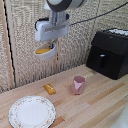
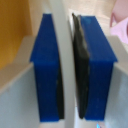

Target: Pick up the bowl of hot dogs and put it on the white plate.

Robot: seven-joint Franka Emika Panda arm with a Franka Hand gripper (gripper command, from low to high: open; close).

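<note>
High above the wooden table hangs my gripper (image 1: 46,44), shut on the rim of the hot dog bowl (image 1: 45,52). The bowl is small and pale, and orange-yellow hot dogs (image 1: 42,50) show inside it. It hangs tilted, well above the white plate (image 1: 32,111), which lies flat near the table's front on the exterior view's left. In the wrist view the two blue fingers (image 2: 47,70) pinch the bowl's thin pale wall (image 2: 64,60), and the orange food (image 2: 15,35) fills one side.
A loose orange-brown oblong piece (image 1: 49,89) lies on the table behind the plate. A pink cup (image 1: 78,84) stands toward the exterior view's right. A black air fryer (image 1: 109,52) sits at the back right against a woven wall.
</note>
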